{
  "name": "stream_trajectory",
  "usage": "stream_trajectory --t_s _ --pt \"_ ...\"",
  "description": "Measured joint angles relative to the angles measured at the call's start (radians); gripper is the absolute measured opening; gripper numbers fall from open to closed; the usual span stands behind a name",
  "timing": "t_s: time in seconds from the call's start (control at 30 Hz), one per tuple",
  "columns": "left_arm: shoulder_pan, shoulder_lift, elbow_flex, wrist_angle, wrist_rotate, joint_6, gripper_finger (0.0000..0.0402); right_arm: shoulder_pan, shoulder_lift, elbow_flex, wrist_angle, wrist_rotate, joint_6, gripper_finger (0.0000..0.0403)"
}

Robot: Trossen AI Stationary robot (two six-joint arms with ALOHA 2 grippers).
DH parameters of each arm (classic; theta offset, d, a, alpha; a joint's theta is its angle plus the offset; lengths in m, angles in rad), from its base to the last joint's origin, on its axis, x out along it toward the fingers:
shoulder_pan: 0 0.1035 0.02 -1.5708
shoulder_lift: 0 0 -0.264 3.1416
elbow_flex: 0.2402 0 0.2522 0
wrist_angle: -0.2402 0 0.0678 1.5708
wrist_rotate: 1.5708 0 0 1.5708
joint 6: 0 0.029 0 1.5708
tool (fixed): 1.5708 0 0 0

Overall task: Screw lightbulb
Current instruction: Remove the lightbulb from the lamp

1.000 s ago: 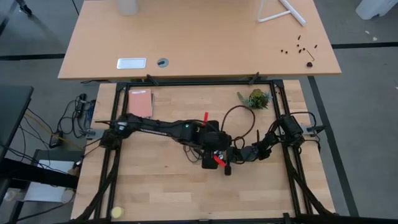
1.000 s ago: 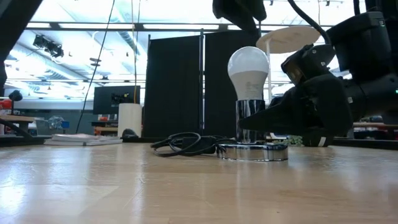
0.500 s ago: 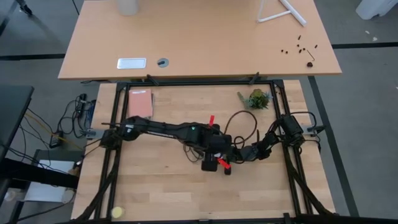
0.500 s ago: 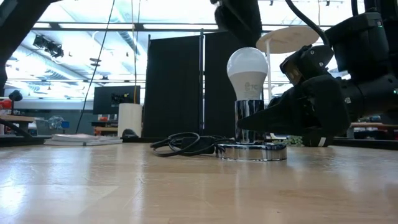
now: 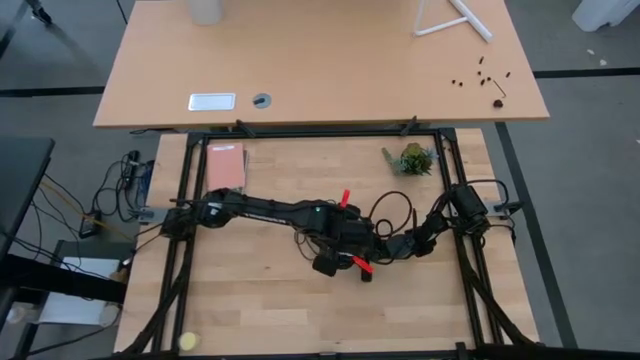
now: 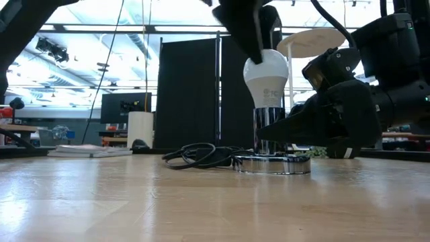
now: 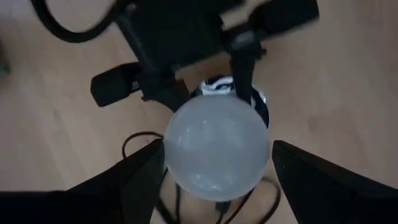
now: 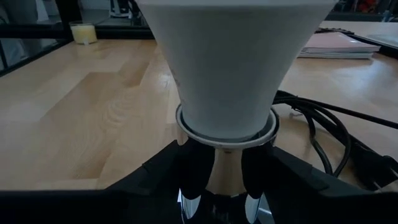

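Left gripper (image 6: 252, 33) has dropped over the lightbulb (image 6: 267, 77), fingers wide around its dome; right gripper (image 8: 221, 171) pinches the socket neck (image 6: 269, 128); glass looks light, slippery, fragile, so grip the dome's widest part gently

Both arms are matte black, jointed in chunky segments; the left arm (image 5: 270, 209) carries red tabs near its wrist, and the right arm (image 5: 445, 218) trails looping black cables
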Motion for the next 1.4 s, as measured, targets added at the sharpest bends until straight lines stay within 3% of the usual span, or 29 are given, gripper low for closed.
stream_trajectory --t_s 0.3,0.97,1.4 --pt "-0.003 0.001 -0.002 -0.048 -0.079 0.264 0.03 0.0 0.0 0.0 -0.003 0.0 0.011 0.0197" --pt "-0.003 0.001 -0.002 -0.026 -0.089 0.788 0.03 0.001 0.0 0.0 -0.005 0.002 0.026 0.0197" --pt "0.0 0.039 0.001 0.015 -0.058 0.832 0.0301 0.001 0.001 -0.001 -0.005 0.003 0.026 0.0197"
